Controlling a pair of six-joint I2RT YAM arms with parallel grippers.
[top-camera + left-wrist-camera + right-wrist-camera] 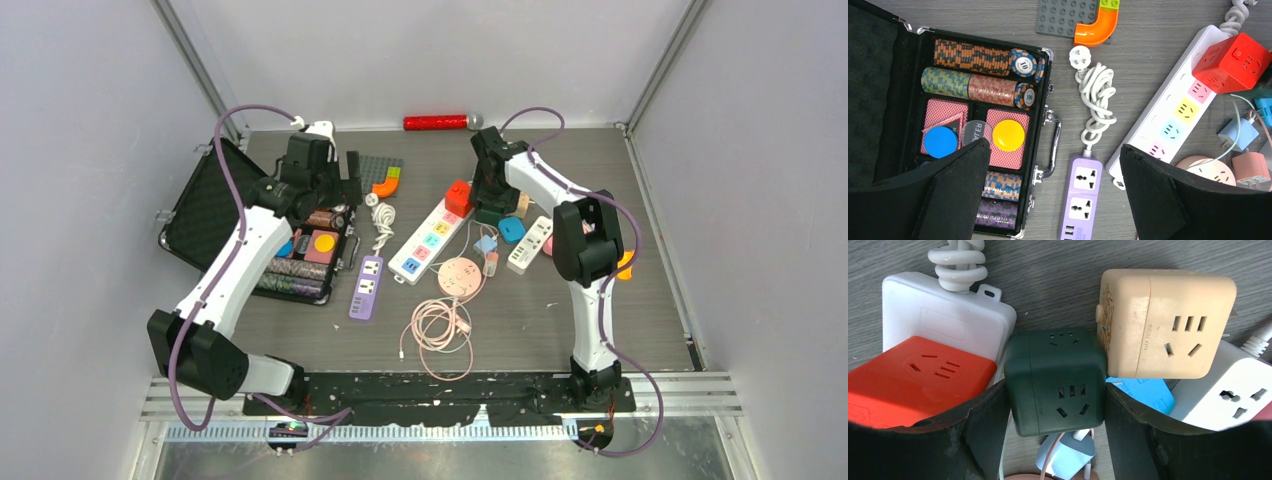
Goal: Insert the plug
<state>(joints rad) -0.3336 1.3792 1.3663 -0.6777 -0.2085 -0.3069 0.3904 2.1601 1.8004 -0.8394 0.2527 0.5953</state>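
Right wrist: right gripper (pixel 1055 396), jaws closing on the green cube socket (pixel 1058 367); left gripper (pixel 1054 150), jaws wide, empty. Advise holding it level, aligning before pressing.

I stand at a dark grey table (pixel 620 300) with wood grain. Pale grey walls (pixel 420 50) close it at the back and both sides, with metal posts (pixel 197 60) in the back corners. The light is even, probably from above.
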